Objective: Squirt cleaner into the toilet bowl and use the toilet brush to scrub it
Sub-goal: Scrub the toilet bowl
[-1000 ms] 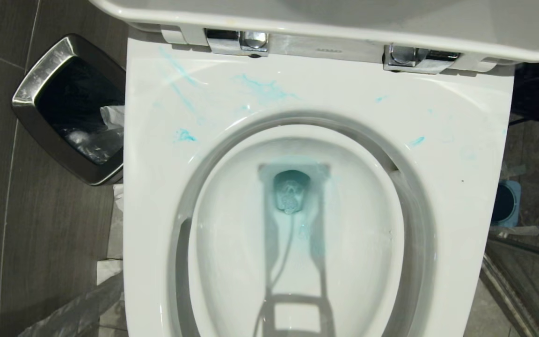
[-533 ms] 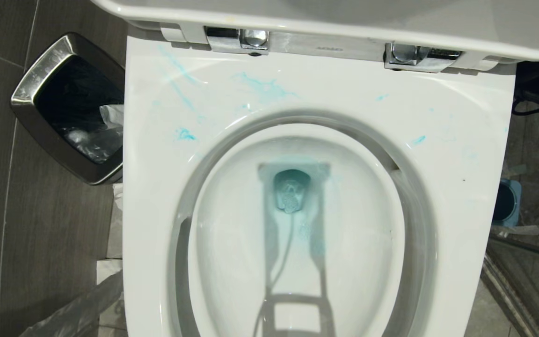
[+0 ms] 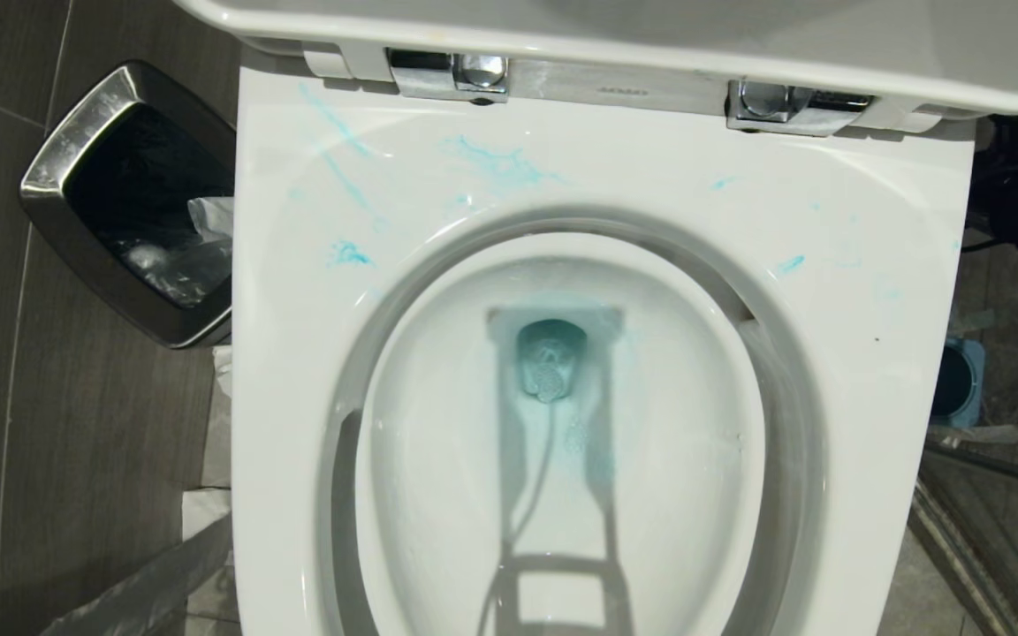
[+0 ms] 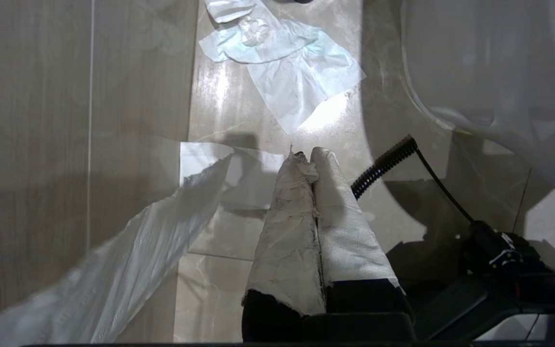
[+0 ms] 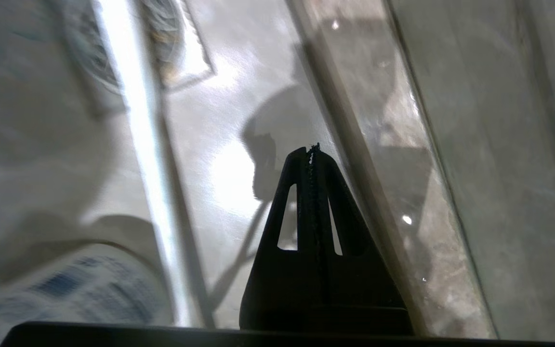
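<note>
— Below my head camera, what do you see?
— I see the toilet bowl (image 3: 871, 371), lid up. The cleaner (image 3: 500, 166) makes turquoise streaks on the far rim and tints the drain.
— And your pincers?
— My left gripper (image 4: 306, 156) is clenched on nothing, above floor with tissue (image 4: 282, 72). My right gripper (image 5: 310, 152) is also clenched, empty, over the floor.
— The brush?
— Only the blue holder (image 3: 960, 382), right of the bowl.

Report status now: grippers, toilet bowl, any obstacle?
Left gripper shut, empty. Right gripper shut, empty. Toilet bowl streaked with cleaner. Nothing blocking the basin.
</note>
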Controlling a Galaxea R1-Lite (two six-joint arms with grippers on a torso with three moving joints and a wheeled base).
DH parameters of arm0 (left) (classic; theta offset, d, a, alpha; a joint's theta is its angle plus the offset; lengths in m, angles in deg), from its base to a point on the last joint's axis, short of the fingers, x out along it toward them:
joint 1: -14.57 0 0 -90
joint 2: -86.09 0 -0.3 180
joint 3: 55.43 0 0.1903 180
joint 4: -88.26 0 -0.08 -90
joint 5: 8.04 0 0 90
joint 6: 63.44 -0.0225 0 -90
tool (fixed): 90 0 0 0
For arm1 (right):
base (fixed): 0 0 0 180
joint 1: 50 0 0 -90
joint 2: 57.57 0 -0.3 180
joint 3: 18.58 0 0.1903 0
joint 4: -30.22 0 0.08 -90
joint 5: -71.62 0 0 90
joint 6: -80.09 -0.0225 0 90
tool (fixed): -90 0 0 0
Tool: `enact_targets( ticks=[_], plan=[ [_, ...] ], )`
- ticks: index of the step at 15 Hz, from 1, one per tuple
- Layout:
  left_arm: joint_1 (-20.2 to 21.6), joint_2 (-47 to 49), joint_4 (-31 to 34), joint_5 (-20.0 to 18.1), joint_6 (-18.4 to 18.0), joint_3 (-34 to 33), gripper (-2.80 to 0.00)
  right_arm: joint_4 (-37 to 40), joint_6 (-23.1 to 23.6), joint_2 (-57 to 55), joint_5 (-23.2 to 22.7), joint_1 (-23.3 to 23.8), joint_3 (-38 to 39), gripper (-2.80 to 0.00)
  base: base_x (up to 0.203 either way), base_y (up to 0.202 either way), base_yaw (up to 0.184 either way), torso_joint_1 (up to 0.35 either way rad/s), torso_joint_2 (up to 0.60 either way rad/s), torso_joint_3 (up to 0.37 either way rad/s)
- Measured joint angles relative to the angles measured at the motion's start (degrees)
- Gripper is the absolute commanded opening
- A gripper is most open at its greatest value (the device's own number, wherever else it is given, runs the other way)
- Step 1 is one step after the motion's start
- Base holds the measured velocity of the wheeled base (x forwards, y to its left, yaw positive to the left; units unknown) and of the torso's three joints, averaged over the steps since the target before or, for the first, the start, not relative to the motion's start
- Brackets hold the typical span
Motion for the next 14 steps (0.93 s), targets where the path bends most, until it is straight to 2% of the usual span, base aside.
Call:
enact_targets(
  ticks=[5,14],
  plan=[
    [0.0,0.0,0.0,0.0,0.0,0.0,-2.8,-4.8,-0.2,-3.5,0.1,-0.9,0.0,-2.8,0.0,0.0,0.0,0.0,0.0,0.0],
    [0.0,0.0,0.2,-0.1,-0.6,0.0,-2.8,-4.2,-0.4,-2.9,-0.3,-3.0,0.0,-2.8,0.0,0.0,0.0,0.001,0.0,0.011]
  ],
)
